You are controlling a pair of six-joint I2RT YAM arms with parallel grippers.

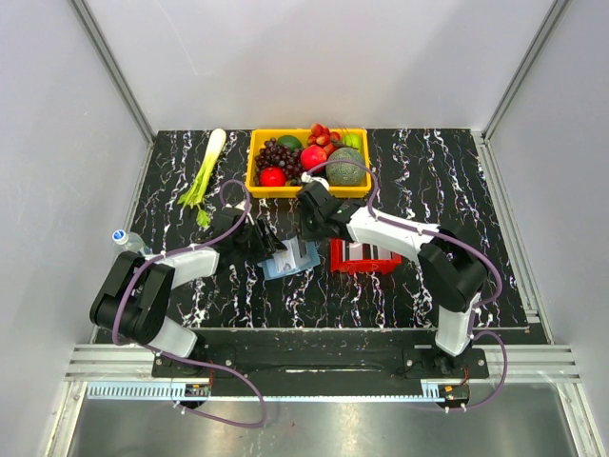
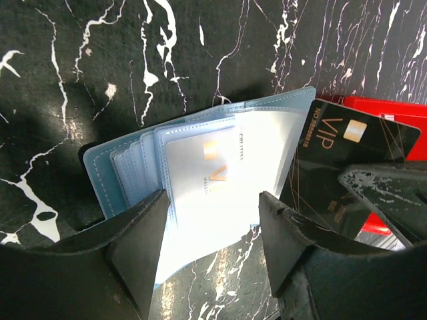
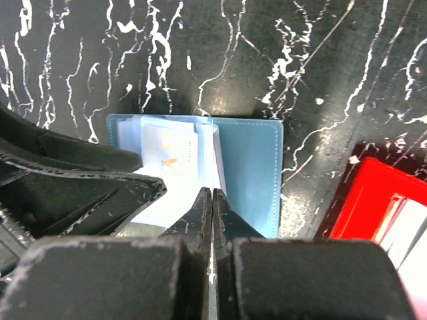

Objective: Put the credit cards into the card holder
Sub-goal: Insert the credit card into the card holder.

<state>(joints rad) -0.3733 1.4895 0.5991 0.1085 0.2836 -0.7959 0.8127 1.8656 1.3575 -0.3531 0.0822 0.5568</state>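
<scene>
Card point(image 2: 333, 160), dark, thin, stiff and probably slick, pinched by one edge in the closed right gripper point(image 3: 212, 200) over the open blue card holder point(image 3: 250, 167), which the half-open left gripper point(image 2: 213, 213) straddles, seemingly gripping nothing.

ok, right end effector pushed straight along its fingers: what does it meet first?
The thin dark VIP card in the right end effector would touch the flat blue card holder with clear pockets directly ahead; depth unclear.
</scene>
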